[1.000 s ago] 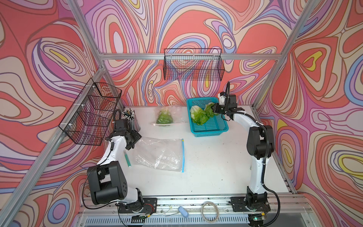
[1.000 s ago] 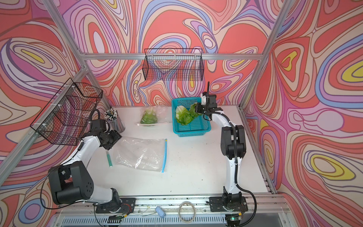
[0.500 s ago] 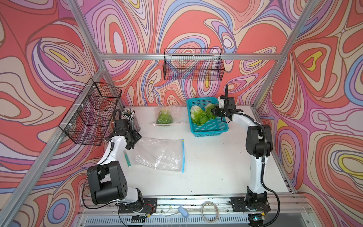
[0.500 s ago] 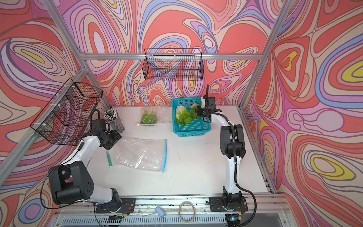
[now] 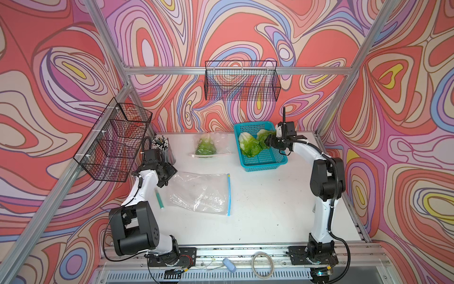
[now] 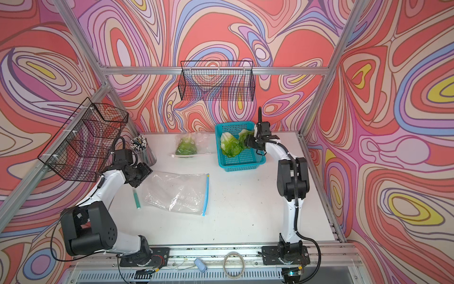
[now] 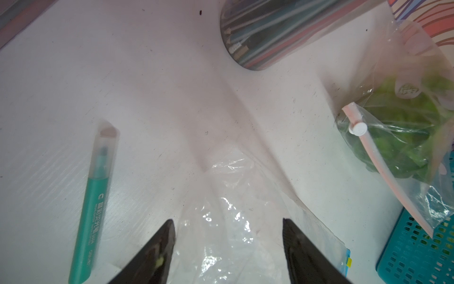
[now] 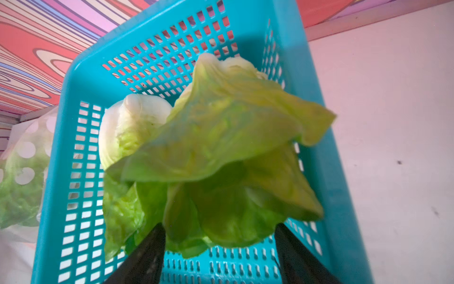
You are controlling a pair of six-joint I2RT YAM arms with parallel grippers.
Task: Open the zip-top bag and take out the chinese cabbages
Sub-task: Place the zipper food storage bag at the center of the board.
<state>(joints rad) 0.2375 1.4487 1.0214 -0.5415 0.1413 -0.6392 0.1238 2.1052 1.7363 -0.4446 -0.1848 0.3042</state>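
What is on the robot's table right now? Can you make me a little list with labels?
basket: blue, at the back
first cabbage: lying in basket
second cabbage: at basket, leaves between right gripper's jaws
right gripper: open
third cabbage: inside back bag
front bag: flat, blue zip, looks empty
left gripper: open, over front bag's corner
marker: green, beside front bag
pen cup: by left arm

The chinese cabbages [image 8: 221, 147] are green and white, the basket [image 8: 61, 123] turquoise, the walls [image 5: 245, 32] swirled red-purple.
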